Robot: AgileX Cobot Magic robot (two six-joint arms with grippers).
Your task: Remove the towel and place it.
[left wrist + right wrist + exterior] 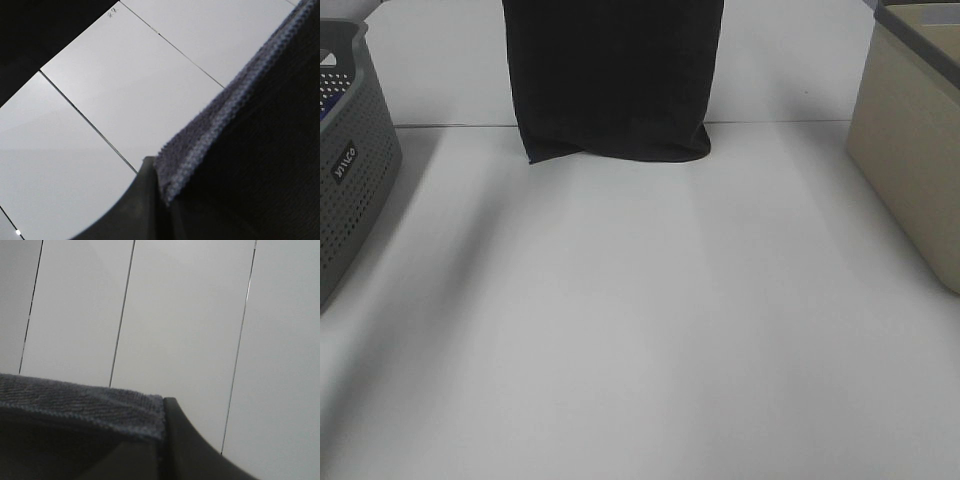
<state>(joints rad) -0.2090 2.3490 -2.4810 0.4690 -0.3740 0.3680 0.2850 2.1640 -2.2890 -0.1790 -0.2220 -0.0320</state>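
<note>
We see the towel (610,80) hanging in a dark, doubled sheet over the far side of the desk (640,330). Its lower hem sags to the desk top, where one corner kinks as if it is just touching. The top of the cloth runs out of the high view, and so do both arms.

The wrist cameras show why it hangs so. The left gripper (156,200) is pressed together on the terry hem, and the right gripper (161,440) is likewise pinching the cloth's edge. By our reading, holding two points along the upper edge keeps the floppy cloth spread flat rather than bunched.

A grey perforated basket (350,170) stands at the desk's left edge and a beige bin (910,160) at its right edge. We cannot tell which is meant for the towel. We judge the lift done and the placing yet to come.
</note>
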